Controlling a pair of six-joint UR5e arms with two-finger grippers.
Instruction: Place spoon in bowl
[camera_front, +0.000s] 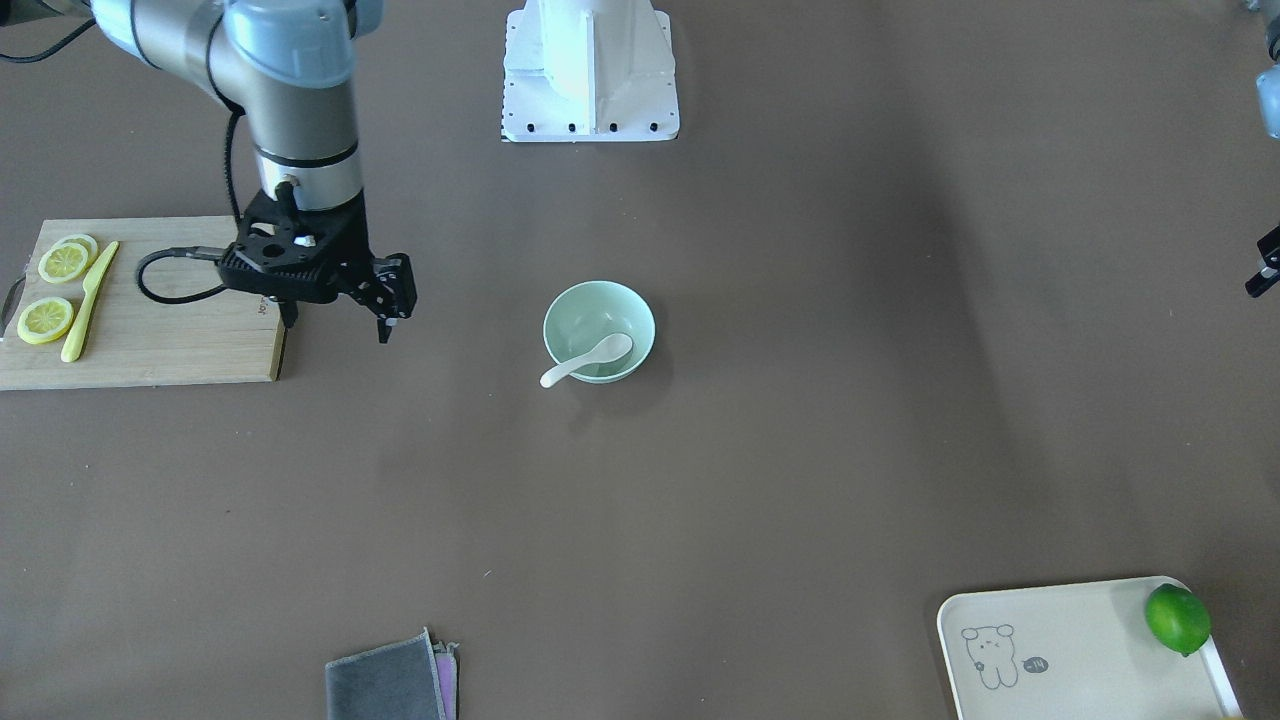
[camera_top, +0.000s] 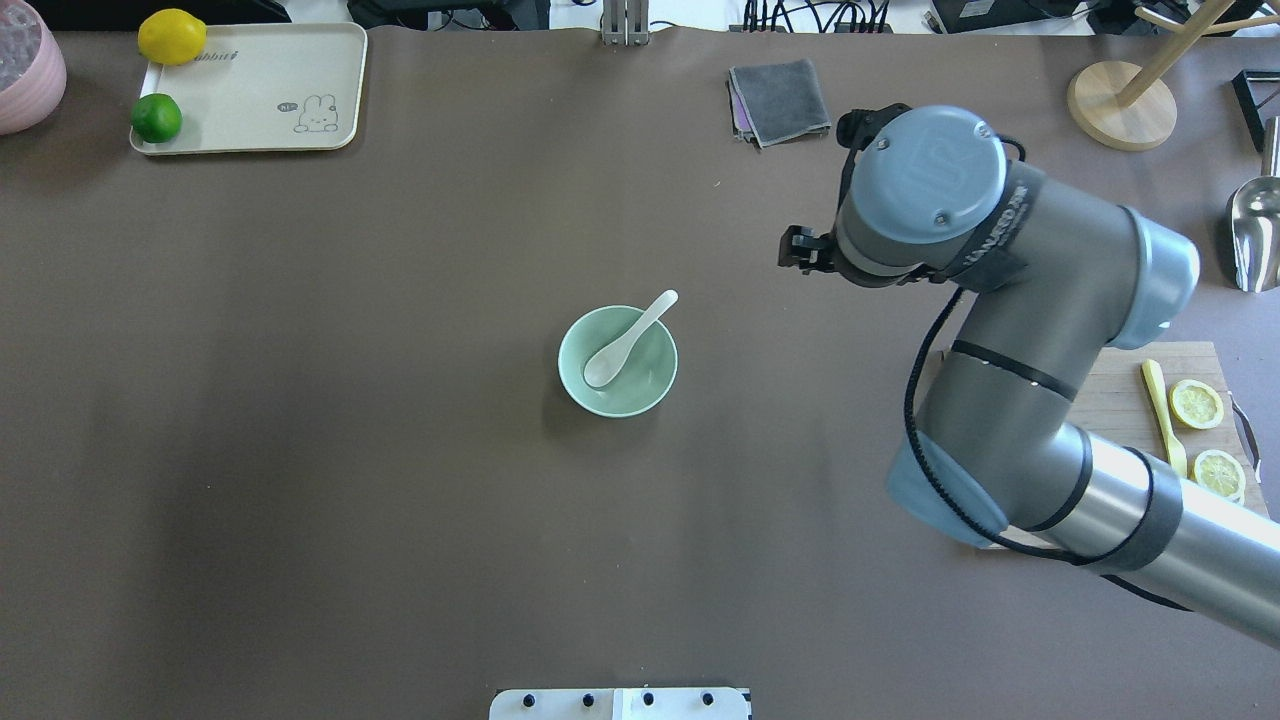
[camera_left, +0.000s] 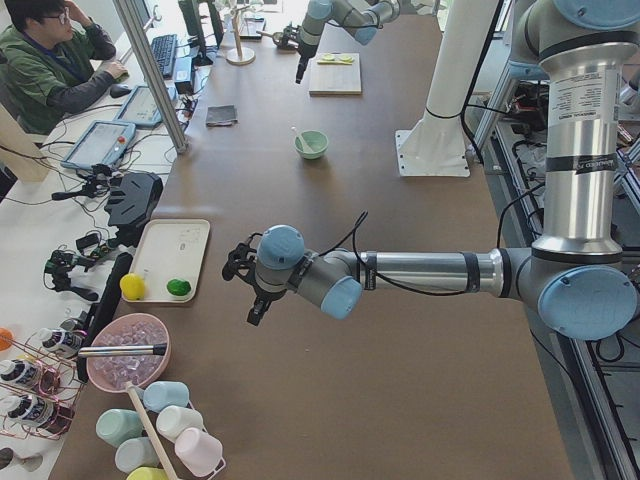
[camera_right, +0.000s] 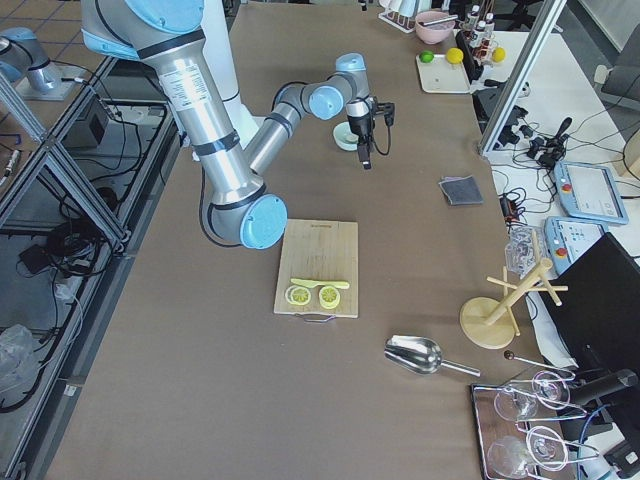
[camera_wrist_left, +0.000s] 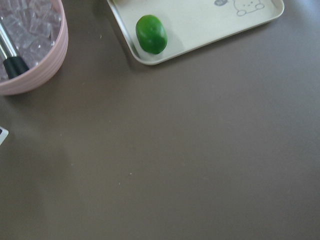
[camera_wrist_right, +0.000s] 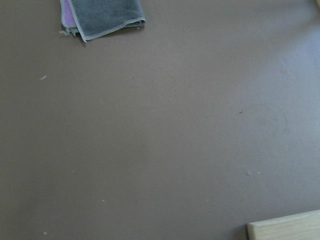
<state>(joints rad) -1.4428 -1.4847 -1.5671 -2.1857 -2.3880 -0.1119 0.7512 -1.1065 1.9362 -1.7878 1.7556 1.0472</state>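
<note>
The pale mint-green bowl stands at the middle of the table, also in the overhead view. The white spoon lies in it, scoop on the bowl's floor, handle resting on and sticking out over the rim. My right gripper hangs open and empty above the table, between the bowl and the cutting board, well apart from the bowl. My left gripper hovers far off near the cream tray; only a sliver of it shows at the front view's edge, but it is open and empty.
A wooden cutting board holds lemon slices and a yellow knife. A cream tray carries a lime. A grey cloth lies at the far edge. A pink bowl of ice stands beside the tray.
</note>
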